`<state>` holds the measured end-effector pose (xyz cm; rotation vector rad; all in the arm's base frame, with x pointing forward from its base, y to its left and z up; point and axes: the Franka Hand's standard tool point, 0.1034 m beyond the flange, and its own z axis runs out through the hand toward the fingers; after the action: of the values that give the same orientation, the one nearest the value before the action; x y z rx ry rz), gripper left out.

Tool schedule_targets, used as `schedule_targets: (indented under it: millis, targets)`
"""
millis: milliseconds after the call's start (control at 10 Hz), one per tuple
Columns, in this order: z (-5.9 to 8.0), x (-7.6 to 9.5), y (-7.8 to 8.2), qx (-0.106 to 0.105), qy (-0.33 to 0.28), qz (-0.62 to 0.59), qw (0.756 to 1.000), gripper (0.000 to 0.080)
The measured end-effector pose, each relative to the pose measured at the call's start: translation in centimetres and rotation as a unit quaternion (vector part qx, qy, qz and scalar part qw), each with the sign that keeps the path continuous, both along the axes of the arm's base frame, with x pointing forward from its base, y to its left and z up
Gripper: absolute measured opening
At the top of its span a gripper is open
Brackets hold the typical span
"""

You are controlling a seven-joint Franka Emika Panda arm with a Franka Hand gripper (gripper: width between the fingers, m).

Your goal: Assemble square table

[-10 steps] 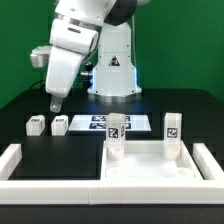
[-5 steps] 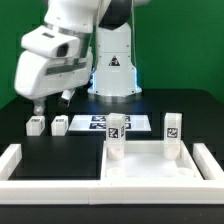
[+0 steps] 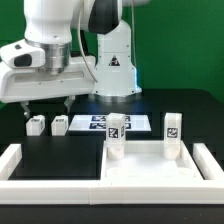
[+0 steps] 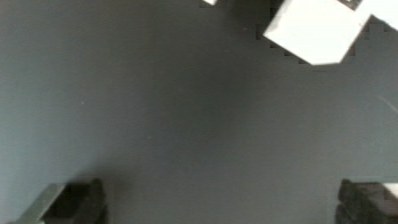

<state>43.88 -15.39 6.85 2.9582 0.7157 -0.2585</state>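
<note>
The square table's white slab (image 3: 150, 168) lies at the front right of the exterior view. Two tagged legs (image 3: 116, 129) (image 3: 172, 127) stand upright at its far corners. Two more small white legs (image 3: 36, 124) (image 3: 59, 125) sit on the black table at the exterior view's left. My gripper (image 3: 46, 106) hangs over bare table near these two, open, with nothing between its fingers. In the wrist view the gripper (image 4: 221, 205) shows only dark fingertips (image 4: 71, 200) over bare dark table, and a white block (image 4: 317, 30) lies well away from them.
The marker board (image 3: 98, 122) lies flat behind the slab, in front of the robot's base (image 3: 113, 75). A long white border rail (image 3: 20, 165) runs along the front and the left side of the work area.
The arm has swung toward the exterior view's left and the wrist has turned, so the open fingers now hang over bare table near the two loose legs. No part has moved.
</note>
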Motion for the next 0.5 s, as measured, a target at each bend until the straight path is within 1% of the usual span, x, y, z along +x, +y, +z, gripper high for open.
schedule_targets:
  millis: [100, 300, 400, 500]
  targets:
    - [0.0, 0.1, 0.3, -0.002, -0.003, -0.024, 1.0, 0.0649]
    - [-0.1, 0.1, 0.5, -0.001, -0.004, -0.032, 0.999, 0.0649]
    - [-0.3, -0.3, 0.6, 0.001, 0.009, -0.037, 0.999, 0.0649]
    - [-0.7, -1.5, 0.6, 0.005, 0.035, -0.07, 0.997, 0.0649]
